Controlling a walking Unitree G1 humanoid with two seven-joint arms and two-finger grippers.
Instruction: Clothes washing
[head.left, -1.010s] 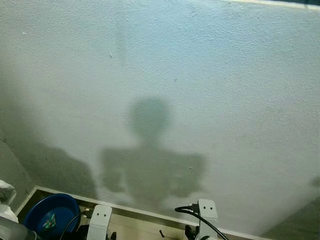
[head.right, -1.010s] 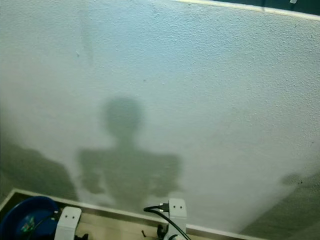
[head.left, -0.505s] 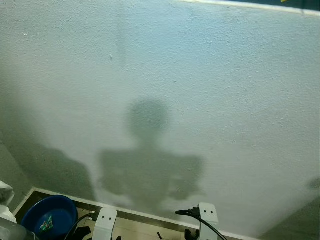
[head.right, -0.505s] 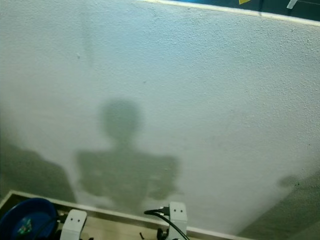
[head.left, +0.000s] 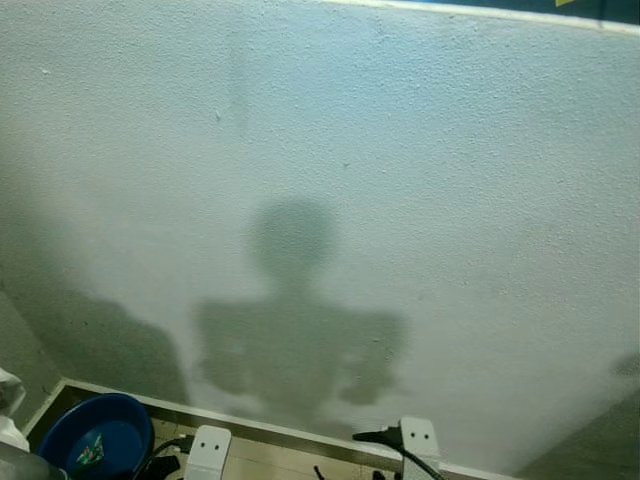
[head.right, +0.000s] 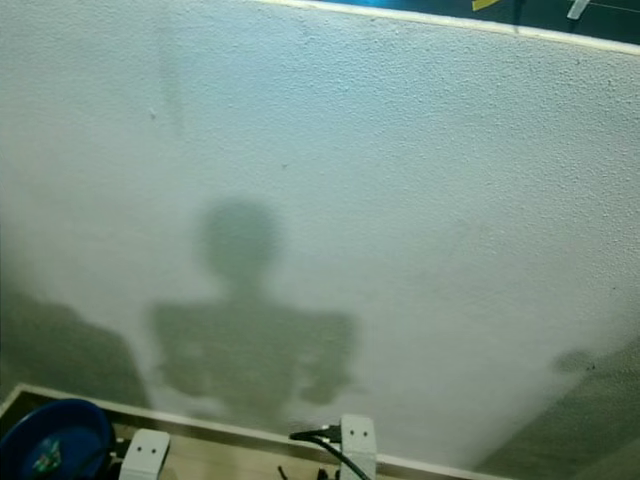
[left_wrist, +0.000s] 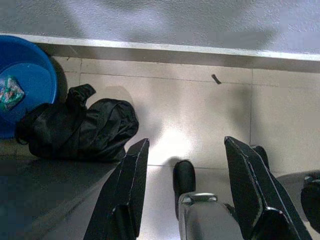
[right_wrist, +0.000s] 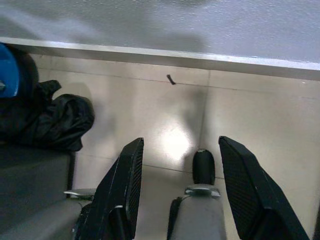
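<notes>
black garment: heaped on the floor tiles, touching the blue basin by the wall. left gripper and right gripper: fingers apart, empty, hanging above the tiles. risk: a blind reach, since the head faces the wall. obscured: basin contents unclear; garment type indistinct.

No readable text, brand, number or sign anywhere. Small green-and-white packet inside the blue basin printed with a pattern, too blurred to read. Yellow and white marks on the dark strip above the wall's top edge, too small to make out as letters.
</notes>
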